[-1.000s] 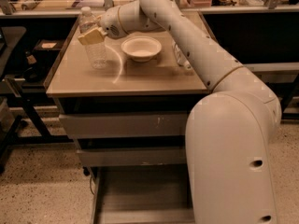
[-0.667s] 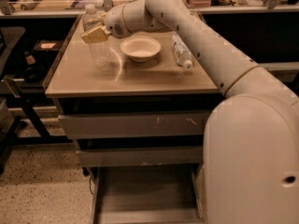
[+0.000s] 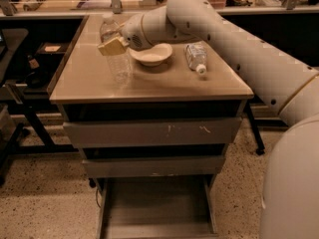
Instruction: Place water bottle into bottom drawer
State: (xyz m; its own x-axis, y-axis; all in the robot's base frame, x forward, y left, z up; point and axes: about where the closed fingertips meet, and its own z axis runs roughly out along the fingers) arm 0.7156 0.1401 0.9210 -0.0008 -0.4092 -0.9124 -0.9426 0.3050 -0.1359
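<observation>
The water bottle [image 3: 118, 66] stands upright towards the counter's [image 3: 149, 86] left side, at about 9 o'clock from the bowl [image 3: 151, 54] and just beside it. The hand [image 3: 113, 46] is clenched across its upper part, below the cap. Compared with a second ago, bottle and hand have moved right and forward, closer to the bowl. What has also shifted is the robot's pale body, now drawn back to the right at 4 o'clock. Whether the bottle's base has left the counter I cannot tell.

So the grasp looks made, and the carry has begun. At 3 o'clock from the bowl a shorter bottle [image 3: 196, 57] lies on its side, cap towards the front edge, untouched. The arm [image 3: 224, 29] reaches in from 2 o'clock, passing above it.

Down at 6 o'clock the bottom drawer [image 3: 157, 203] is pulled out, its grey floor bare and ready. The two drawers above it are closed, so the bottle must travel forward off the counter's front edge and then down.
</observation>
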